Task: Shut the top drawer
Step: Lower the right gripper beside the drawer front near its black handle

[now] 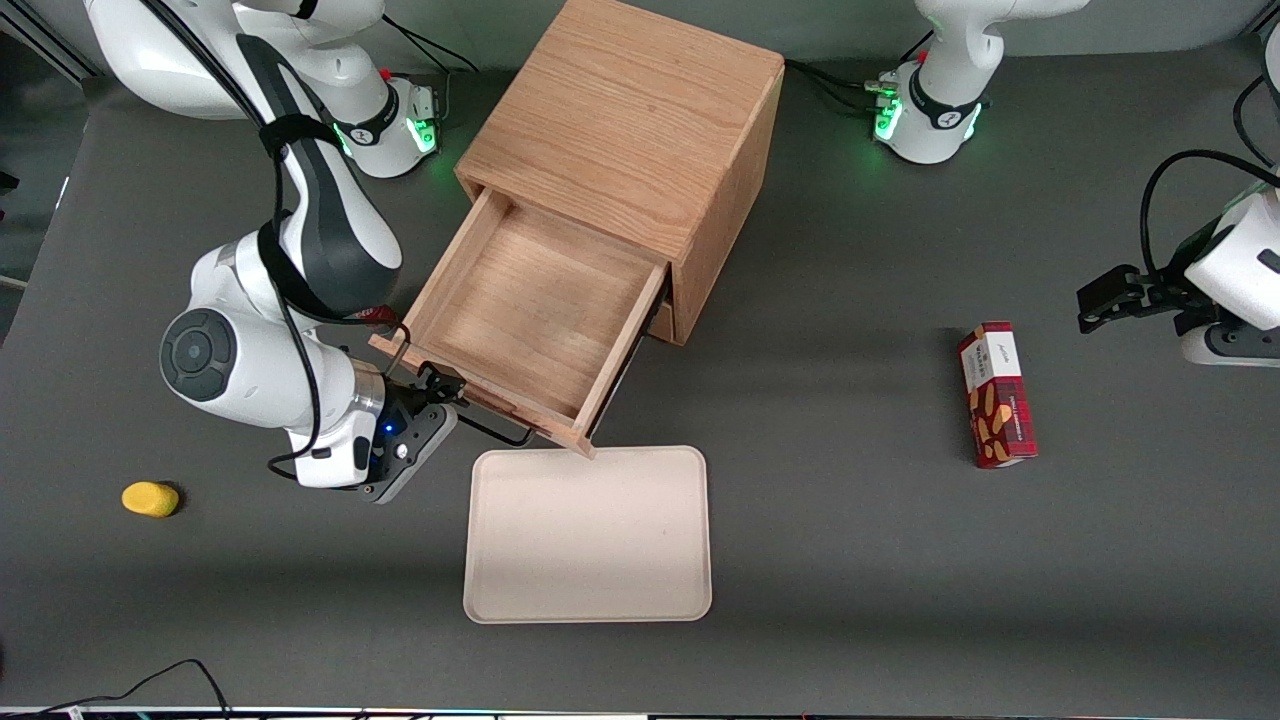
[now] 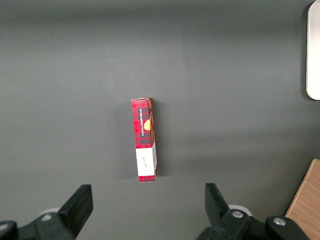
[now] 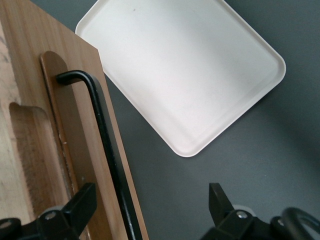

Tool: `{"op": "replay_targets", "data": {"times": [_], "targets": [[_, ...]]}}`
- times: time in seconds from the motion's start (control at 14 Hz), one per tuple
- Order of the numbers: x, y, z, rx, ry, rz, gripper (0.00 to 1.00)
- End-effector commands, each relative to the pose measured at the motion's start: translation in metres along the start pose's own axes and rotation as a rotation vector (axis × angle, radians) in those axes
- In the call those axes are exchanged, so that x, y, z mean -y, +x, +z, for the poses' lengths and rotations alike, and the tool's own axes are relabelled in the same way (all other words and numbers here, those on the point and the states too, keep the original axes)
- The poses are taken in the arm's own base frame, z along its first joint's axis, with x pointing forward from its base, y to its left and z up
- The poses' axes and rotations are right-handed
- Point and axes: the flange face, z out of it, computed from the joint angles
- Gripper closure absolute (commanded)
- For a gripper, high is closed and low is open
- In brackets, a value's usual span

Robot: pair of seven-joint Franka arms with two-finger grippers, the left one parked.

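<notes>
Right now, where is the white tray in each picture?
Front view: the white tray lies flat on the table, nearer the camera than the open top drawer; the end effector is at the drawer front.
Left wrist view: only an edge shows.
Right wrist view: tray beside the drawer's black handle.
Shared landmark: the tray.

The top drawer (image 1: 530, 320) is showing light oak with visible grain, its bar handle (image 3: 107, 150) gleaming black. Just beside the drawer, the gripper (image 1: 440, 392) is showing black against its white arm. Near the drawer a cream tray (image 1: 588, 535) is lying on dark grey table (image 1: 850, 550); well apart, a red tartan box (image 1: 996, 394) and a yellow lump (image 1: 150, 498).
</notes>
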Motion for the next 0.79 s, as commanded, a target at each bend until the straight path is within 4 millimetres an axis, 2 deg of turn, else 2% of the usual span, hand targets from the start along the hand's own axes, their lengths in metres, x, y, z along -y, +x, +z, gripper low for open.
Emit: {"op": "replay_targets", "data": {"times": [0.0,0.36,0.71], "targets": [[-0.002,0.006,0.000,-0.018,0.017,-0.030,0.00],[-0.005,0.006,0.013,-0.029,0.066,-0.008,0.00],[-0.012,0.005,0.010,-0.034,0.064,0.001,0.00]]}}
